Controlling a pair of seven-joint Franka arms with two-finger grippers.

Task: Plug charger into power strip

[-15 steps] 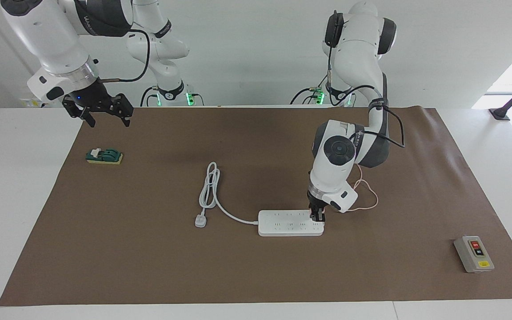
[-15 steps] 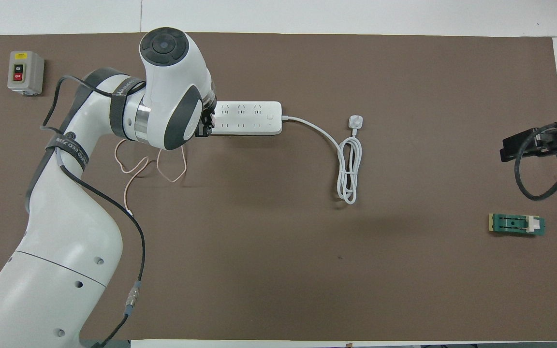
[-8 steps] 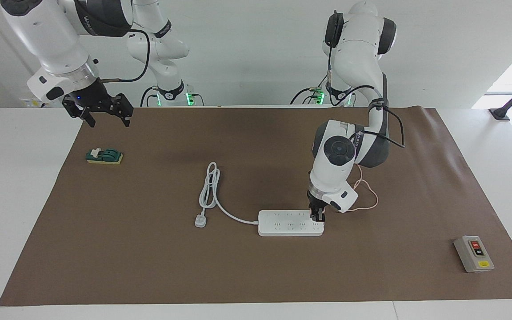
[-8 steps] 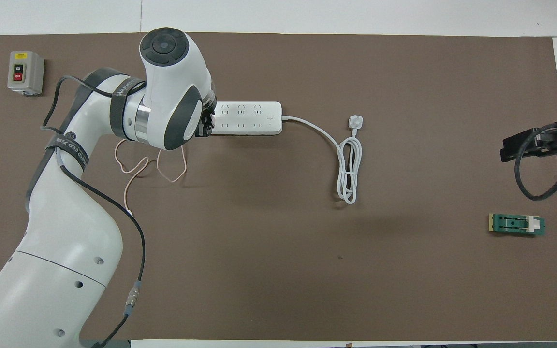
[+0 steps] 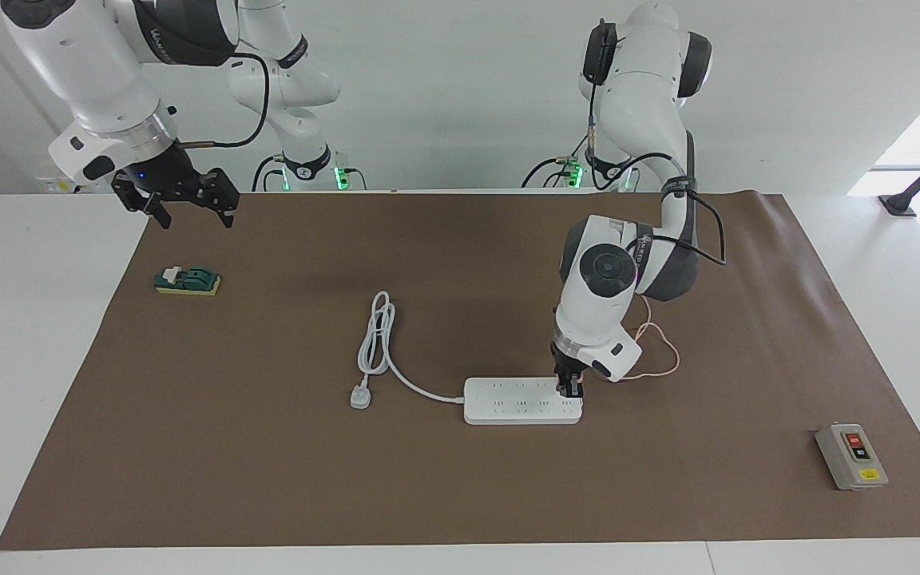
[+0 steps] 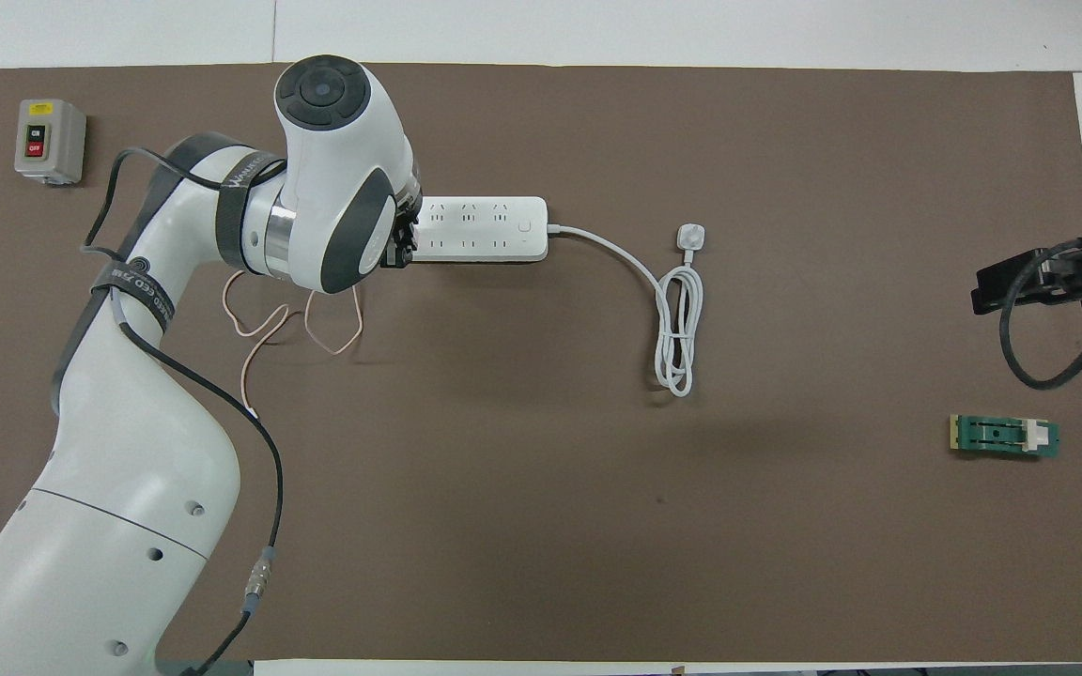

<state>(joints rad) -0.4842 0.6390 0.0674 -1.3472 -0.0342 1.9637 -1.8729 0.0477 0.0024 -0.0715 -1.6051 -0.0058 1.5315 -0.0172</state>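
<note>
Left gripper (image 5: 569,390) down on the power strip (image 5: 520,402), lower centre of the facing view.

Fingers together, whether clamped on the charger cannot be told; charger body hidden, only its pink cable (image 5: 662,351) looping just right of the arm. Right gripper (image 5: 187,209) waiting spread open, upper left, above the green block (image 5: 188,281). White plug (image 5: 360,397) left of the strip; grey switch box (image 5: 851,456) at lower right.

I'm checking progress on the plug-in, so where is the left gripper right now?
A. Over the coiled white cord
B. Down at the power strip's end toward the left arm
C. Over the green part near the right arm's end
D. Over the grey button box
B: the left gripper sits down on the end of the power strip toward the left arm's end of the table, with the pink cable looped beside it.
</note>
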